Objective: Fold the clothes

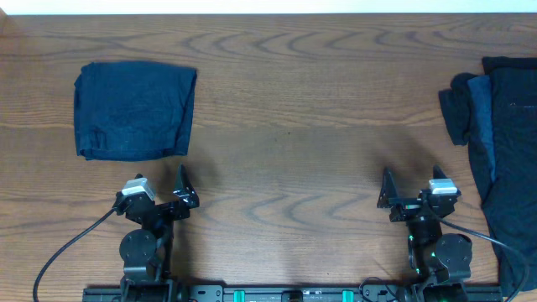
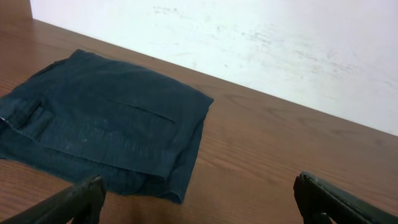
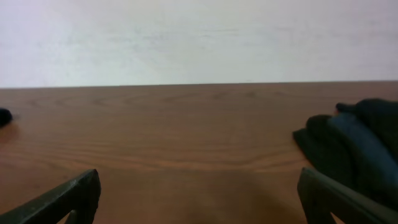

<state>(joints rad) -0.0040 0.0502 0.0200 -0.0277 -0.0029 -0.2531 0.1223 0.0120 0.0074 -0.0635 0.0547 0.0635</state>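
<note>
End effectors left (image 1: 159, 181), right (image 1: 412, 181): spread, empty

Soft, even, fairly bright light covers the desk (image 1: 285, 109), with no glare and only faint, diffuse shadows on the wood. The far wall (image 2: 280, 50) looks nearly washed out. The right wrist view is hazy, and the clothes (image 3: 354, 149) at its right are blurred.

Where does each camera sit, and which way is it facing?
Overhead: above table, looking down; both arms, folded garment left, rumpled heap right.
Left wrist: low on left end effector, facing wall; folded garment, own fingers.
Right wrist: low on right end effector, facing wall; rumpled heap, own fingers.
Shared: folded garment, overhead and left wrist.
</note>
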